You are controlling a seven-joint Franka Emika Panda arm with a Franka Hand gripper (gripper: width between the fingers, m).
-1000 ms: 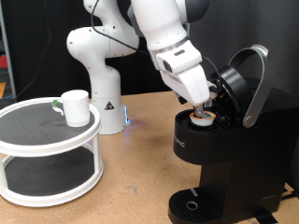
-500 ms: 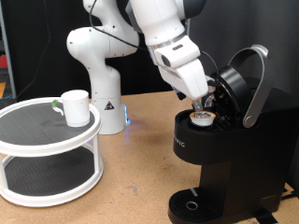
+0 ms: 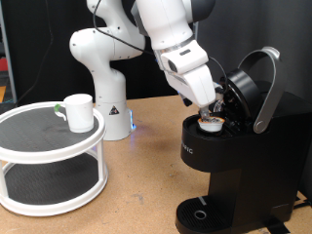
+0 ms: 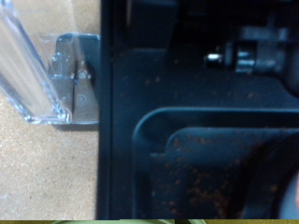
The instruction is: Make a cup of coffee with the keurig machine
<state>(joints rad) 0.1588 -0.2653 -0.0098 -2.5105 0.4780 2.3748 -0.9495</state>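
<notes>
The black keurig machine [image 3: 234,166] stands at the exterior view's right with its silver-grey lid handle [image 3: 268,88] raised and the pod chamber open. A small white coffee pod [image 3: 211,123] sits in the chamber. My gripper [image 3: 214,107] hangs just above the pod, fingertips at or close to its top, with nothing seen held between them. The white cup [image 3: 78,111] stands on the round stand at the exterior view's left, far from the gripper. The wrist view shows mostly the machine's black body [image 4: 187,140] up close; no fingers show there.
A white two-tier round stand [image 3: 49,146] with a dark top carries the cup. The machine's drip tray [image 3: 200,214] is bare. The robot's base [image 3: 102,88] stands behind on the wooden table [image 3: 136,185]. A clear water tank [image 4: 37,65] shows in the wrist view.
My gripper rose slightly off the pod, then came back down close over it. The pod, cup and lid have not moved.
</notes>
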